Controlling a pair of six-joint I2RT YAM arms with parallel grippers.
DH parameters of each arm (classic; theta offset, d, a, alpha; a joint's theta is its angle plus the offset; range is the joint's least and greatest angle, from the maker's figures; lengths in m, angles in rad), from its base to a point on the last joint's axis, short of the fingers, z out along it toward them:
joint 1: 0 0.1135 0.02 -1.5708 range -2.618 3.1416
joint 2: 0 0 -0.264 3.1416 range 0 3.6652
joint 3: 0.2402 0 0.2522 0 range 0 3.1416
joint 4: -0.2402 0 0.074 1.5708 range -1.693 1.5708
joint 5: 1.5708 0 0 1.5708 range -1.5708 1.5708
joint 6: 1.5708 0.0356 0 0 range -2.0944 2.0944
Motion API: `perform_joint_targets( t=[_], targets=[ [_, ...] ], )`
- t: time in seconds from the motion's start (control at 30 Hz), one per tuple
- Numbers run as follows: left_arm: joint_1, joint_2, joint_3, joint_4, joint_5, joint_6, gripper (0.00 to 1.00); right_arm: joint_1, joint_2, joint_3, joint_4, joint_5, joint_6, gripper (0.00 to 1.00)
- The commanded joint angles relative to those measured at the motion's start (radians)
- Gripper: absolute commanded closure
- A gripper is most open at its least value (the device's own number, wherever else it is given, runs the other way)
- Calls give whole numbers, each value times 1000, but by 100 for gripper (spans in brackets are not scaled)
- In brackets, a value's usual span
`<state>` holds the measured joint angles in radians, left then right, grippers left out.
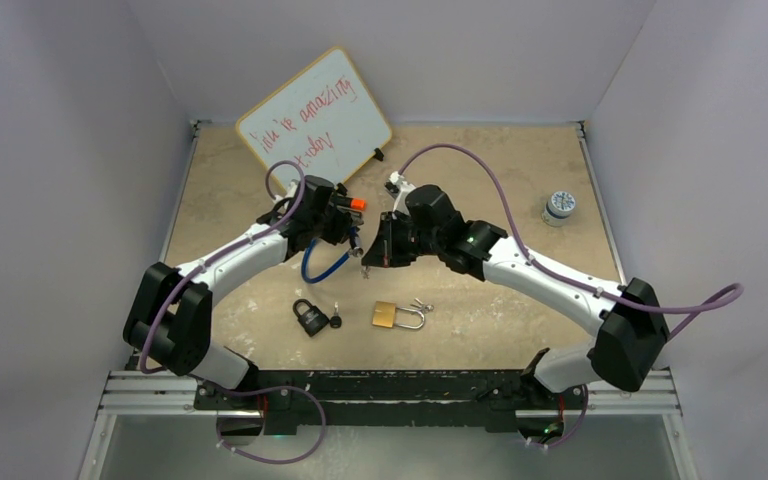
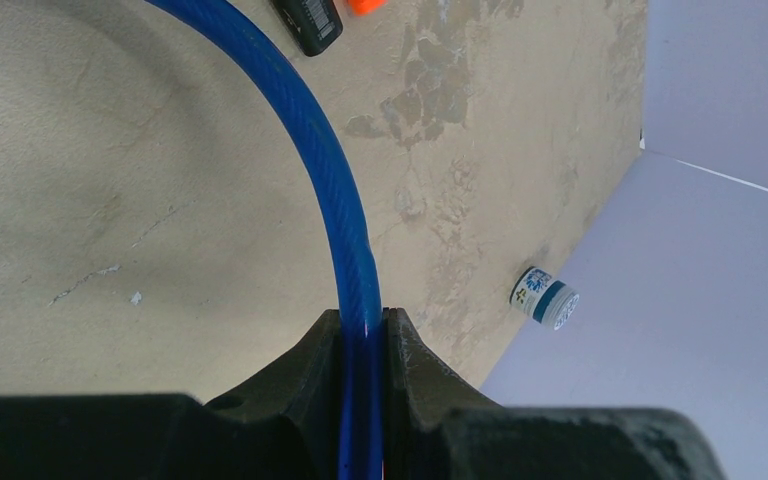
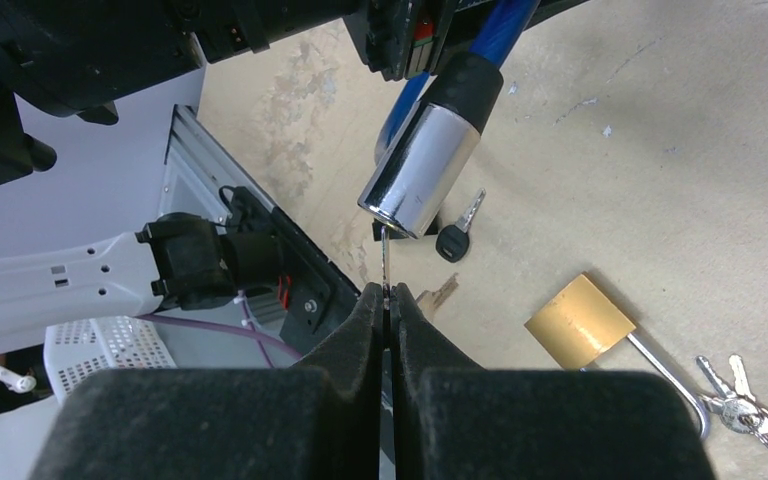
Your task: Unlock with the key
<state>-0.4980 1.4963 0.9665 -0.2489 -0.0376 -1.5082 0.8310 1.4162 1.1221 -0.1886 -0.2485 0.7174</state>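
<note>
Whiteboard [image 1: 315, 113] with red scribble, set askew at back of beige tabletop [image 1: 500, 160]. Small white jar [image 1: 559, 207], blue label, far right, well apart. Near front: black padlock [image 1: 309, 317]; brass padlock [image 1: 385, 315] lying flat, key bunch [image 1: 421, 304] just beside.

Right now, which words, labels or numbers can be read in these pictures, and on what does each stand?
"amazing": red handwriting on the whiteboard; its other words are not legible.
Label on the small jar: too blurred to read.
The black padlock and the brass padlock: no readable marking.
</note>
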Motion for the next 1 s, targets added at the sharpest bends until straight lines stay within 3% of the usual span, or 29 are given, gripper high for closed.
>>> perform_joint_targets(
  t=[0.0, 0.97],
  targets=[
    [11, -23, -11, 7, 3, -6, 100, 4, 3, 44, 26, 43, 14, 100],
    [29, -24, -27, 39, 33, 10, 100, 1, -28, 8, -31, 95, 98, 100]
  ],
)
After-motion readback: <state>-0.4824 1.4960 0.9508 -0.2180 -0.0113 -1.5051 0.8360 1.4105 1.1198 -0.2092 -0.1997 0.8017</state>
